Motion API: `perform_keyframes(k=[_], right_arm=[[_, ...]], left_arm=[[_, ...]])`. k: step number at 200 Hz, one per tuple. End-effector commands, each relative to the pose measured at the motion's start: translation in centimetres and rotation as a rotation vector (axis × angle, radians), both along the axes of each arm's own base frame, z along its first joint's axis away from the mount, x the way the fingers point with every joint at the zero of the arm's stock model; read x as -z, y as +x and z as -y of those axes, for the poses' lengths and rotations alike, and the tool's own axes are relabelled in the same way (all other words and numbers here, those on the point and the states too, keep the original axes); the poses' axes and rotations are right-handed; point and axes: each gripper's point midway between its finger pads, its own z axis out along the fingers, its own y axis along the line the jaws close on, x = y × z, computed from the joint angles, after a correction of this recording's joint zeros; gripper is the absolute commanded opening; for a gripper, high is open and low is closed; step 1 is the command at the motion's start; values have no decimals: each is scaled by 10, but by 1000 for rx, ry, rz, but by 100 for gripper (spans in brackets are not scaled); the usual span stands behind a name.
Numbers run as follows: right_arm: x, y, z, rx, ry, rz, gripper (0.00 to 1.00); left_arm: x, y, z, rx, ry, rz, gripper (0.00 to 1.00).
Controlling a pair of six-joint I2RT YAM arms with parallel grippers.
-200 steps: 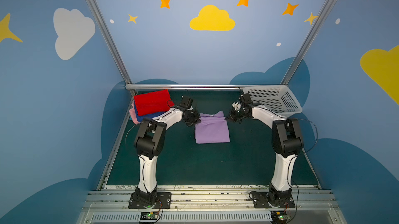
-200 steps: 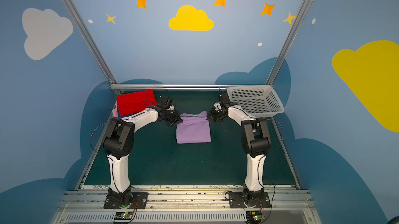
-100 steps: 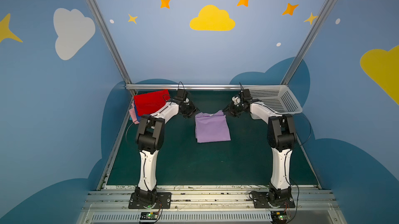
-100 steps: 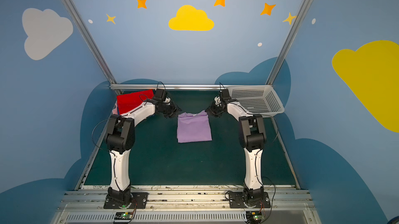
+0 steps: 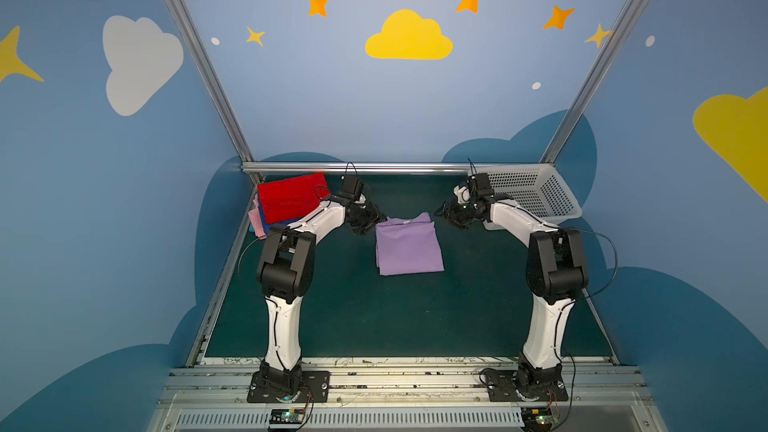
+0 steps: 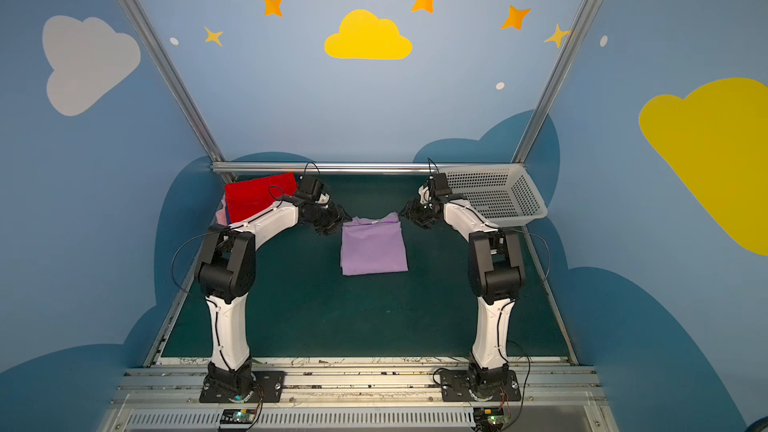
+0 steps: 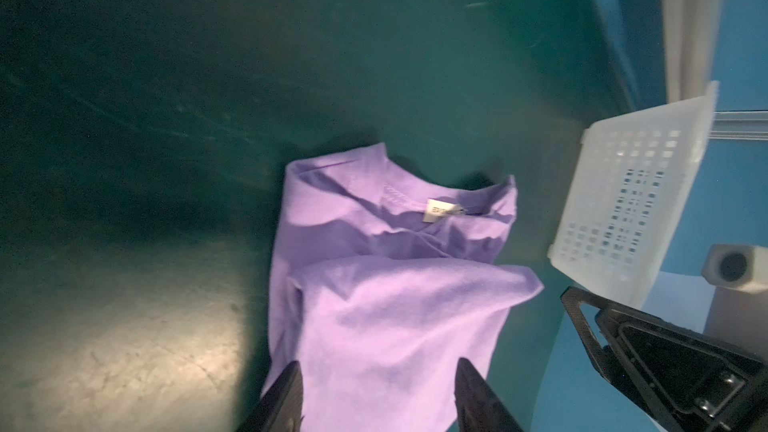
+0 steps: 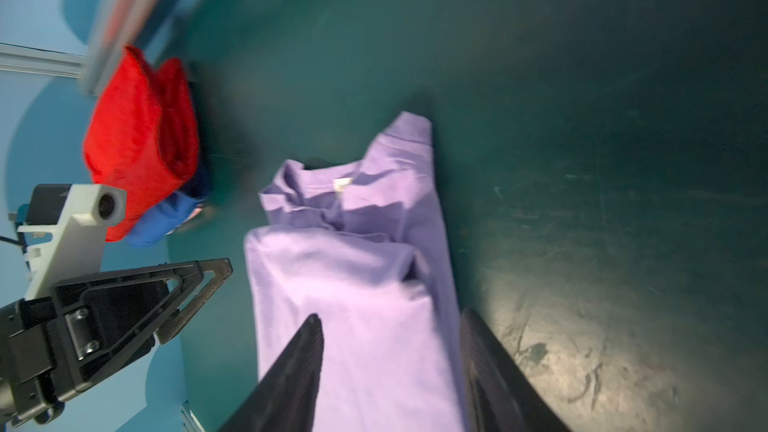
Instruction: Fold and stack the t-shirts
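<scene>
The lavender t-shirt (image 5: 409, 249) (image 6: 374, 249) lies folded in a rectangle mid-table, collar and label at its far edge. My left gripper (image 5: 376, 220) (image 6: 338, 220) hovers at its far left corner and my right gripper (image 5: 442, 213) (image 6: 405, 213) at its far right corner. Both are open and hold nothing. In the left wrist view the left gripper (image 7: 378, 363) frames the lavender cloth (image 7: 395, 305). The right gripper (image 8: 390, 315) does the same over the cloth (image 8: 361, 305). A red t-shirt (image 5: 291, 201) (image 6: 257, 199) (image 8: 137, 147) tops a stack on a blue one (image 8: 166, 217) and a pink one (image 5: 255, 220).
A white perforated basket (image 5: 536, 197) (image 6: 498, 193) (image 7: 631, 201) stands tilted at the back right corner, just behind the right arm. The stack of shirts fills the back left corner beside the left arm. A metal rail (image 5: 357, 168) runs along the table's far edge.
Both grippers went from shut to open, letting go of the lavender shirt's far corners. Both arms have shifted a little toward the back; the shirt has stayed where it lay.
</scene>
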Motion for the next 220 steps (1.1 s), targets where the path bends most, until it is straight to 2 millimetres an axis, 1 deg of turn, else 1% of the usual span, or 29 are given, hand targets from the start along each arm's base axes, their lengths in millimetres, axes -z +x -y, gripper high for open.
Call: perform_keyframes(k=[1, 16, 35, 52, 65, 73, 78, 83, 92, 98, 117, 130, 152, 172, 193, 220], right_arm=[[27, -5, -4, -23, -8, -64, 54], [35, -2, -9, -29, 16, -82, 53], [39, 3, -17, -33, 53, -86, 52], [39, 6, -23, -38, 80, -84, 49], [40, 9, -27, -41, 93, -84, 48], [40, 10, -29, -41, 99, -84, 47], [40, 11, -30, -41, 104, -85, 44], [39, 11, -30, -40, 111, -84, 42], [38, 12, -32, -40, 123, -80, 39], [38, 12, -32, -40, 129, -82, 34], [32, 12, -34, -42, 144, -76, 11], [27, 10, -33, -43, 147, -70, 0], [14, 5, -30, -37, 150, -49, 0], [-3, -2, -29, -40, 157, -22, 0], [-25, -10, -27, -42, 166, 9, 0], [-56, -20, -22, -40, 173, 63, 0]], left_arm=[[11, 3, -3, 3, 20, -2, 59], [16, 5, -1, 2, 15, -5, 57], [22, 9, 0, 2, 15, -12, 54], [27, 11, 2, 6, 14, -19, 48], [31, 12, 3, 8, 13, -24, 39], [32, 13, 3, 7, 13, -26, 28], [32, 14, 3, 8, 12, -25, 20], [32, 14, 4, 7, 11, -26, 14], [30, 15, 4, 5, 7, -24, 7], [29, 15, 4, 5, 7, -22, 4], [21, 15, 4, 5, 5, -9, 4], [13, 14, 4, 4, 3, 4, 4], [-4, 10, 3, -2, 4, 32, 4], [-27, 4, 4, -5, -1, 77, 4], [-51, -4, 3, -7, -2, 117, 4], [-73, -15, 6, -7, -3, 156, 4]])
